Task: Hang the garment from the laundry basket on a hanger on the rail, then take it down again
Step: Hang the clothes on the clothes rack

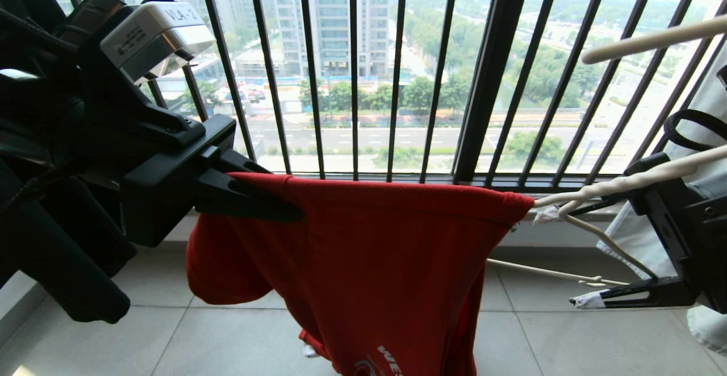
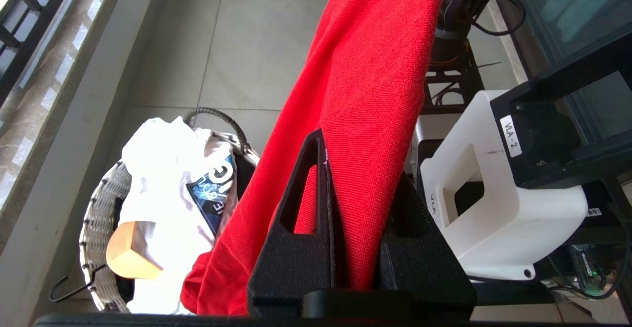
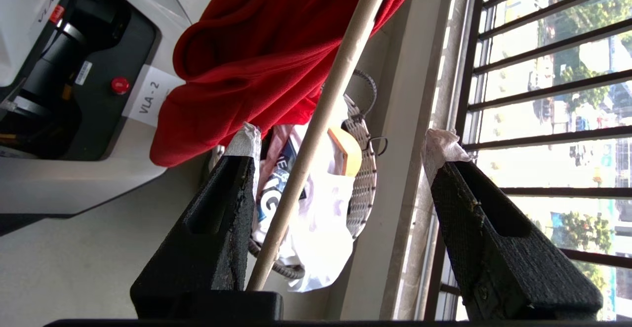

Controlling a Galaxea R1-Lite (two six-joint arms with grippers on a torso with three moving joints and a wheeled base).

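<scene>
**Red shirt stretched between gripper and hanger at the balcony rail**

The left gripper (image 1: 250,194) had its jaws clamped on the top edge of the garment (image 1: 375,262), the red T-shirt, holding it up in front of the window bars (image 1: 352,75). From that pinch the cloth ran taut across to the hanger (image 1: 602,188), whose slim off-white arm entered the shirt at the far end, so the shirt hung like a sheet between the two, its printed chest drooping toward the floor tiles (image 1: 568,336).

The right gripper (image 3: 340,154) stood with its jaws wide apart, the hanger's rod passing loosely between them near one finger and gripped by neither. Judging from this, the hanger was being let go, or re-gripped, while the left side kept the shirt from sliding off.

Below, the laundry basket (image 2: 98,218) sat against the wall, holding a white printed garment (image 2: 163,179) and a tan wooden hanger (image 2: 131,253). The red shirt was clear of it, save a fold hanging close by its rim.
</scene>
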